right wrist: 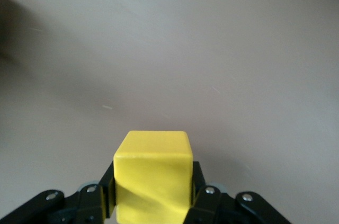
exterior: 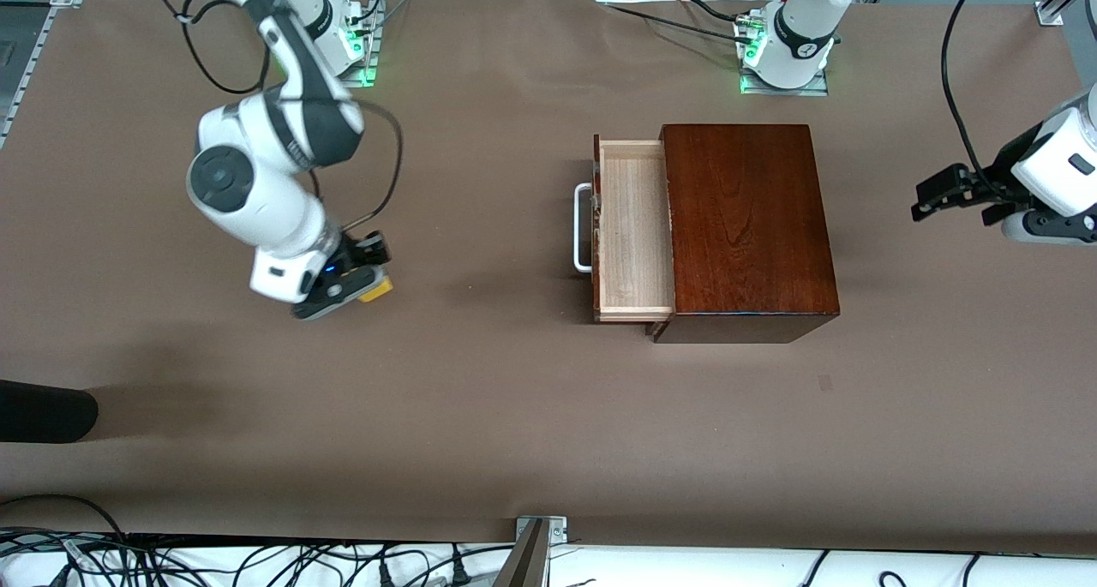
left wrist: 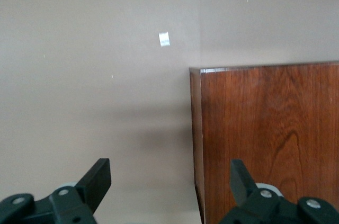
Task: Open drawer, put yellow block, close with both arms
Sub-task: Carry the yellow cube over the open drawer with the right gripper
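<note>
The drawer (exterior: 632, 227) stands pulled out of the mahogany box (exterior: 747, 227), its pale tray bare and its white handle (exterior: 583, 227) toward the right arm's end. My right gripper (exterior: 364, 285) is well up over the table, well off from the drawer toward the right arm's end. It is shut on the yellow block (exterior: 378, 289). In the right wrist view the block (right wrist: 152, 173) sits squarely between the fingers of the gripper (right wrist: 152, 195). My left gripper (exterior: 921, 200) is open and empty, waiting beside the box at the left arm's end. The left wrist view looks down on the box's top and the table beside it.
A dark object (exterior: 43, 411) lies at the table's edge at the right arm's end, nearer the front camera. Cables run along the front edge (exterior: 257, 561). A small white speck (left wrist: 164, 39) lies on the brown table cover.
</note>
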Tool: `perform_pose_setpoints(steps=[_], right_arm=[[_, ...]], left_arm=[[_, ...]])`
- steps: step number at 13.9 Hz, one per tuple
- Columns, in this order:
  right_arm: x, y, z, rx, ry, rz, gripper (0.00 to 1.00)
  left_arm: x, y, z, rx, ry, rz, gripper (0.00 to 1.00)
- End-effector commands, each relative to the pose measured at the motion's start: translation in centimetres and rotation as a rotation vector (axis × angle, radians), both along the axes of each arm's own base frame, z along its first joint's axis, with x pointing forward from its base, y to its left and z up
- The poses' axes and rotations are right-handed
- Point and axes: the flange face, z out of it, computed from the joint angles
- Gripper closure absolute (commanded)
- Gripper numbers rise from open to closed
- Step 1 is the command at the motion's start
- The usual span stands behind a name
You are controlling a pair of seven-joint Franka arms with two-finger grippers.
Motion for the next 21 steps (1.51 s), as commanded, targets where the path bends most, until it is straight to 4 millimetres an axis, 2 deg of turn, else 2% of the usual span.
perform_pose_setpoints(steps=[1, 2, 3, 5, 6, 8, 9, 10, 12, 13, 17, 20, 21], right_arm=[[-2.4, 8.9, 5.2, 0.029, -0.065, 0.194, 1.00], [-3.4, 11.4, 5.9, 0.014, -0.095, 0.251, 1.00], [-4.8, 14.4, 6.9, -0.003, -0.131, 0.326, 1.00], [-9.4, 21.8, 7.9, -0.069, -0.167, 0.504, 1.00], [-11.4, 25.3, 7.9, -0.092, -0.180, 0.572, 1.00], [-15.2, 31.6, 6.3, -0.112, -0.197, 0.684, 1.00], [-16.9, 33.8, 6.0, -0.147, -0.212, 0.731, 1.00], [-17.4, 34.8, 5.6, -0.175, -0.203, 0.750, 1.00], [-19.1, 37.1, 3.0, -0.193, -0.193, 0.854, 1.00], [-19.3, 37.8, 2.4, -0.213, -0.213, 0.890, 1.00], [-18.7, 39.1, 0.1, -0.198, -0.235, 0.973, 1.00], [-18.2, 39.5, -2.0, -0.186, -0.247, 1.002, 1.00], [-17.9, 39.4, -2.4, -0.193, -0.244, 1.005, 1.00]], left_arm=[[-1.0, 0.7, -0.4, -0.018, -0.025, -0.009, 0.00], [-1.5, 1.4, 0.1, -0.014, -0.020, 0.006, 0.00], [-2.3, 1.1, 0.8, -0.010, 0.010, 0.000, 0.00], [-2.7, 1.0, 2.0, -0.011, 0.017, -0.003, 0.00], [-2.7, 1.0, 1.9, -0.009, 0.018, -0.002, 0.00], [-2.4, 1.1, 1.4, -0.007, 0.009, -0.003, 0.00], [-2.7, 1.1, 0.9, -0.005, -0.012, -0.003, 0.00], [-3.2, 0.8, 1.0, -0.005, -0.032, -0.011, 0.00], [-3.5, 1.0, 0.8, -0.006, -0.029, -0.008, 0.00], [-3.5, 1.1, 0.7, -0.005, -0.029, -0.005, 0.00], [-3.5, 0.4, 0.6, -0.004, 0.005, -0.014, 0.00], [-1.8, -0.1, 1.3, -0.004, -0.005, -0.024, 0.00], [-1.8, -0.1, 1.5, -0.004, 0.004, -0.024, 0.00]])
